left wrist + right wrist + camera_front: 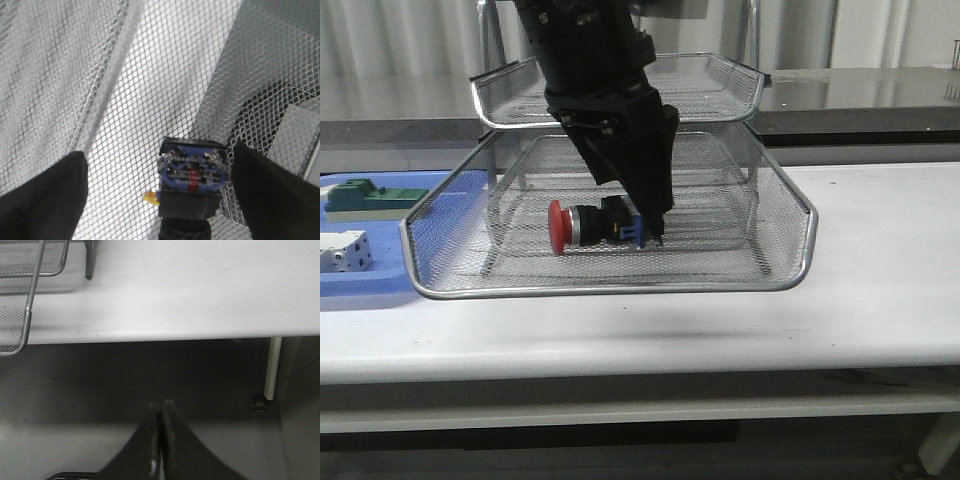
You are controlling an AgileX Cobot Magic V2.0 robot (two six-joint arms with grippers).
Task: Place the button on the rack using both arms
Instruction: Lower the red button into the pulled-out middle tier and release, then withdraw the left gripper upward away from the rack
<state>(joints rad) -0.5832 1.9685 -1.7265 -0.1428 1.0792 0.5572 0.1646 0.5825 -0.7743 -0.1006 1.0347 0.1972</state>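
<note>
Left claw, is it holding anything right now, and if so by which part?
Nothing is held: the left claw is open, its fingers wide of the button, which lies in the rack. The right claw is shut, empty.

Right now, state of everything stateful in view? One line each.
button: lying on its side in the pulled-out tier, red cap toward the blue tray.
rack: lower tier slid out.
left gripper: open, fingers astride the button.
right gripper: shut, empty, off the table's edge.
blue tray: holding blocks.
</note>
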